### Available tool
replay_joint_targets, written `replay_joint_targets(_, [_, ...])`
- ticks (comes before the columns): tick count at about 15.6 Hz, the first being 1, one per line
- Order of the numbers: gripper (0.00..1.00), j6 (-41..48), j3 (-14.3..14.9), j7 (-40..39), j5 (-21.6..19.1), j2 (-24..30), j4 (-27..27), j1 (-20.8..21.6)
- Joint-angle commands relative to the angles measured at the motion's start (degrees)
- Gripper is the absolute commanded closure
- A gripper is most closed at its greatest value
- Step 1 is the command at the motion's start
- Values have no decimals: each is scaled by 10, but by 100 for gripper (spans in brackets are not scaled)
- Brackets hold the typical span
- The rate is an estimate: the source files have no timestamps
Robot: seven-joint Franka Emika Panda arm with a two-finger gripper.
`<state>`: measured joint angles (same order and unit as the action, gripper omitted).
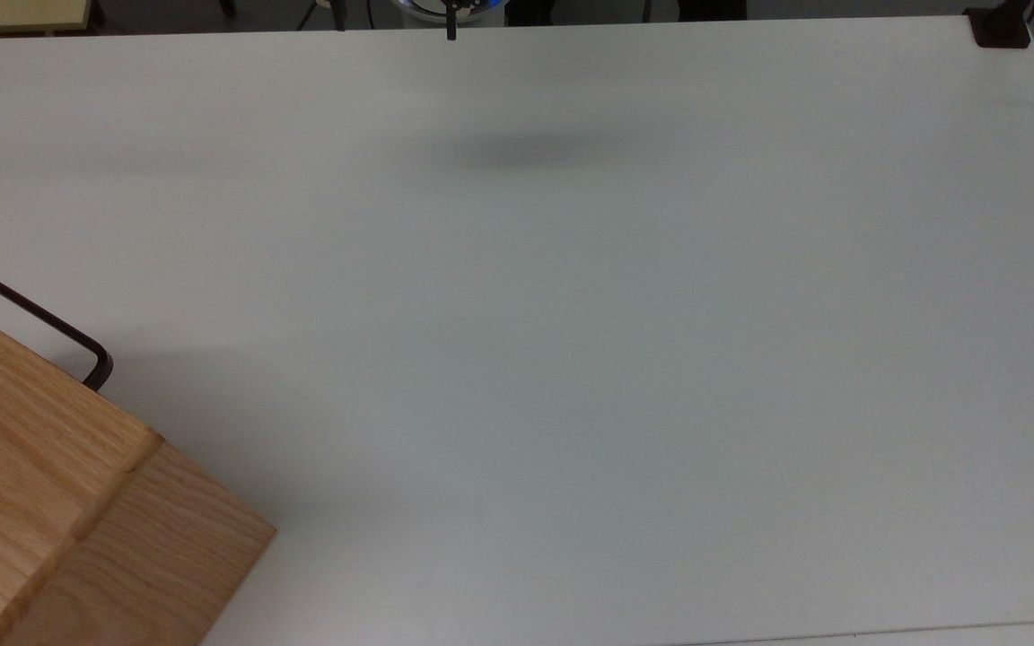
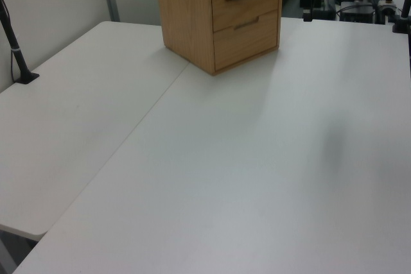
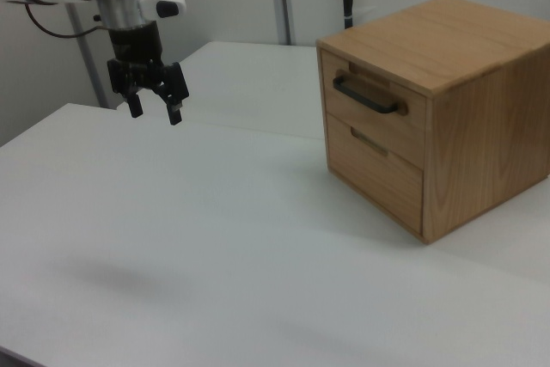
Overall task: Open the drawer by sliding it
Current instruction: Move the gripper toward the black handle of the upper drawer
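Right view showed the end effector (image 3: 155,107) released, hanging above the tabletop (image 3: 215,238), well apart from the drawer (image 3: 371,105) at about 3 o'clock. Drawer was closed; best to approach the handle (image 3: 368,96) squarely, then pull straight out.

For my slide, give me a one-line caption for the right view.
Open gripper hovering above the white table, apart from the wooden cabinet whose top drawer, with black handle, is closed.

Three cameras covering one white table (image 1: 571,359)
Top view is looking straight down; left and right views are facing the cabinet (image 3: 430,109) from opposite front corners
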<state>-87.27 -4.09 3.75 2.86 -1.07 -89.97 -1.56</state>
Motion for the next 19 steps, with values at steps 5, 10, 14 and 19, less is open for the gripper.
replay_joint_targets(5, [0,-3,7,-13,-10,11,-13,0])
replay_joint_targets(10, [0,-3,7,-15,-11,11,-12,0])
replay_joint_targets(14, [0,2,8,-45,-8,11,-12,-1])
replay_joint_targets(19, [0,-4,24,-135,-2,7,-4,-3])
